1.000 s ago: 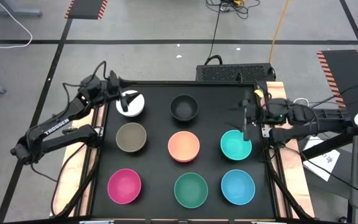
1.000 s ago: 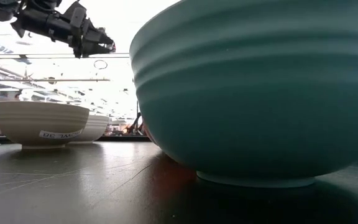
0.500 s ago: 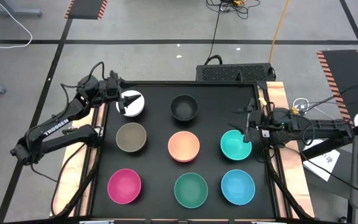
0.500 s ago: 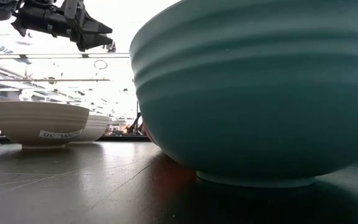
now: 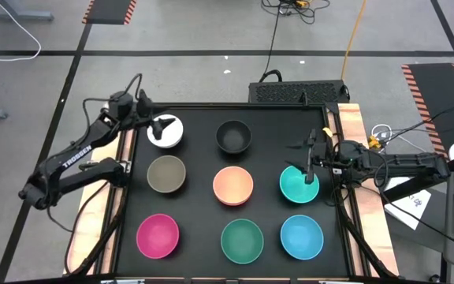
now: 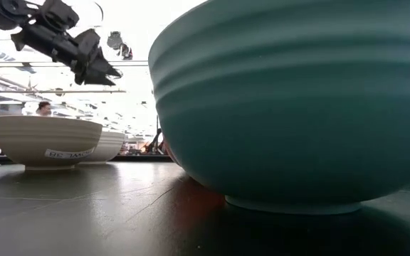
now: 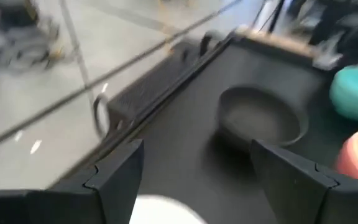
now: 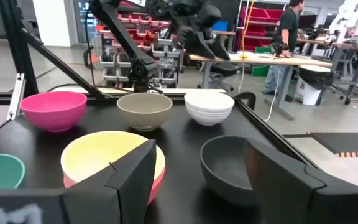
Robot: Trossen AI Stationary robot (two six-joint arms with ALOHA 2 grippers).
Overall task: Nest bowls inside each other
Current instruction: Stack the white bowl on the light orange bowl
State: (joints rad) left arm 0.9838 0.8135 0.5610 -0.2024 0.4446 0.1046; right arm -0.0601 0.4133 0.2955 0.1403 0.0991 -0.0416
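Eight bowls stand in three rows on the black table. The white bowl [image 5: 166, 132], black bowl [image 5: 233, 136], olive-tan bowl [image 5: 166, 173], peach bowl [image 5: 233, 185], teal bowl [image 5: 298, 185], magenta bowl [image 5: 158, 236], green bowl [image 5: 242, 241] and blue bowl [image 5: 301, 237] each rest on their base. My left gripper [image 5: 158, 125] hangs open over the white bowl, tipped downward [image 6: 109, 71]. My right gripper [image 5: 309, 164] is open and level above the teal bowl's far rim, with nothing between its fingers [image 8: 199, 149]. A red edge [image 8: 158, 179] shows under the peach bowl [image 8: 110, 158].
A black box [image 5: 298, 91] lies beyond the table's far edge. Wooden side boards [image 5: 351, 118] flank the table. In the low view the green bowl [image 6: 297, 107] fills the near foreground. A person [image 8: 289, 37] stands by benches in the room behind.
My left gripper has tipped its fingers downward and sunk a little over the white bowl. My right gripper has come down toward the teal bowl as its arm folded lower at the right edge. No bowl has moved.
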